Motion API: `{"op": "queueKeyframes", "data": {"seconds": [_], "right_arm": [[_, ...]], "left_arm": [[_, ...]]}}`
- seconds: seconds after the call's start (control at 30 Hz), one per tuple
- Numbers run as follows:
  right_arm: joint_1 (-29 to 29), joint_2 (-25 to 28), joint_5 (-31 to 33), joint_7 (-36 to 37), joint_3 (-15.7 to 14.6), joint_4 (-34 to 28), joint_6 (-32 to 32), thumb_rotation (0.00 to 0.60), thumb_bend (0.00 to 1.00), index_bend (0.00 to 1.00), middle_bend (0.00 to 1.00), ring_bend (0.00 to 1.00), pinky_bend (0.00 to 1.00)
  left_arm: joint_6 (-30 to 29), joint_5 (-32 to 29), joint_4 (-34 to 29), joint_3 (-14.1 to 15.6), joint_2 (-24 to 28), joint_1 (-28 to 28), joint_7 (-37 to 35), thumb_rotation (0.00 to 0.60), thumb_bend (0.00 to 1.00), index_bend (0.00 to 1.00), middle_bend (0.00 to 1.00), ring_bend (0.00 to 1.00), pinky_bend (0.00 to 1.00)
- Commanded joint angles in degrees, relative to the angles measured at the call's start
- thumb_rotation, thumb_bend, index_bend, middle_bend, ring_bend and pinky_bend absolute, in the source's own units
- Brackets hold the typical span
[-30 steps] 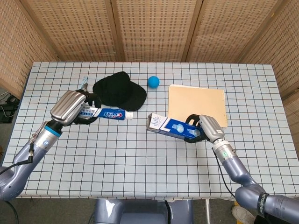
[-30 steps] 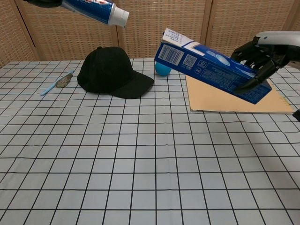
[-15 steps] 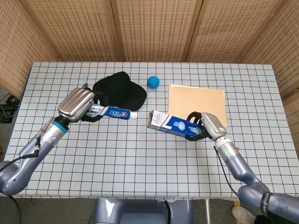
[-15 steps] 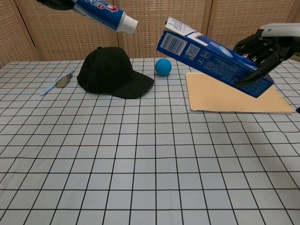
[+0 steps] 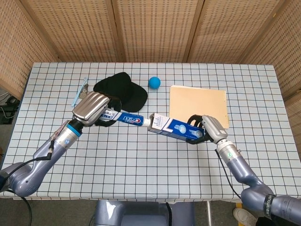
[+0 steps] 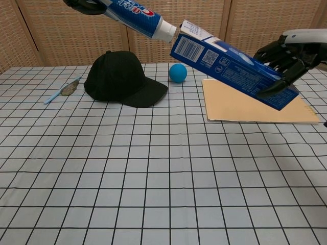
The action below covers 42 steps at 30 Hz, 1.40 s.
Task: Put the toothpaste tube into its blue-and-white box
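My left hand (image 5: pixel 92 107) (image 6: pixel 86 6) grips the rear of the blue, white and red toothpaste tube (image 5: pixel 128 118) (image 6: pixel 135 16), held in the air with its white cap pointing right. The cap meets the open left end of the blue-and-white box (image 5: pixel 170 127) (image 6: pixel 230 65). My right hand (image 5: pixel 206 129) (image 6: pixel 290 51) holds the box's right end, and the box slopes down to the right above the table. Whether the cap is inside the opening I cannot tell.
A black cap (image 5: pixel 120 92) (image 6: pixel 121 79) lies behind the tube, a blue ball (image 5: pixel 154 82) (image 6: pixel 178 72) beside it. A tan folder (image 5: pixel 199 102) (image 6: pixel 245 107) lies under the box's right end. A toothbrush (image 5: pixel 79 92) (image 6: pixel 62 91) rests at the far left on the checked tablecloth (image 5: pixel 141 160).
My left hand has carried the tube to the right until its cap reaches the box's open end. The box and my right hand have shifted only slightly.
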<state>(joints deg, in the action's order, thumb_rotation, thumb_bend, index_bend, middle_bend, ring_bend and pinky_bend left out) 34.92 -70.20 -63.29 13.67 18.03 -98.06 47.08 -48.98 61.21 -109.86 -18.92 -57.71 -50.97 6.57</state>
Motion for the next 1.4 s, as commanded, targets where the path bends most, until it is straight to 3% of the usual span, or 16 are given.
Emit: {"op": "queueKeyframes", "data": {"seconds": [0.03, 0.5, 0.8, 0.87, 1.1, 1.23, 1.4], "right_arm": [[0.06, 0.11, -0.31, 0.36, -0.25, -0.05, 0.08, 0.6, 0.17, 0.68, 0.48, 0.51, 0.54], [0.38, 0.94, -2.01, 3.47, -0.46, -1.52, 0.32, 0.6, 0.17, 0.68, 0.48, 0.51, 0.54], [0.71, 0.94, -3.22, 8.4, 0.28, -1.19, 0.04, 0.6, 0.17, 0.68, 0.48, 0.51, 0.55], [0.65, 0.78, -3.47, 9.62, 0.42, -0.75, 0.14, 0.6, 0.17, 0.68, 0.48, 0.51, 0.55], [-0.21, -0.27, -5.86, 16.99, 1.57, 0.86, 1.9, 0.6, 0.17, 0.68, 0.49, 0.51, 0.55], [-1.16, -1.5, -8.12, 22.63, 2.21, 1.85, 4.28, 0.6, 0.17, 0.69, 0.5, 0.53, 0.56], [-1.88, -2.09, -10.1, 26.73, 1.71, 3.79, 5.61, 0.6, 0.17, 0.7, 0.51, 0.53, 0.57]], "left_arm": [[-0.45, -0.42, -0.04, 0.18, -0.37, -0.46, 0.93, 0.6, 0.56, 0.86, 0.54, 0.51, 0.42], [-1.5, -1.67, 0.88, 0.99, -4.63, -2.96, 3.48, 0.6, 0.56, 0.86, 0.54, 0.51, 0.42], [-4.71, -1.97, 2.17, 0.8, -8.39, -8.1, 16.14, 0.6, 0.54, 0.82, 0.53, 0.51, 0.4], [-4.87, -2.8, 2.09, 0.75, -8.6, -9.43, 19.25, 0.6, 0.52, 0.79, 0.5, 0.49, 0.38], [-6.47, -8.46, 2.67, -0.97, -10.24, -15.36, 30.32, 0.6, 0.31, 0.58, 0.34, 0.34, 0.26], [-7.49, -12.65, 2.53, -2.2, -11.08, -19.33, 36.03, 0.6, 0.24, 0.44, 0.22, 0.24, 0.18], [-10.88, -14.01, 0.05, -2.93, -11.87, -21.35, 39.09, 0.6, 0.21, 0.33, 0.14, 0.16, 0.12]]}}
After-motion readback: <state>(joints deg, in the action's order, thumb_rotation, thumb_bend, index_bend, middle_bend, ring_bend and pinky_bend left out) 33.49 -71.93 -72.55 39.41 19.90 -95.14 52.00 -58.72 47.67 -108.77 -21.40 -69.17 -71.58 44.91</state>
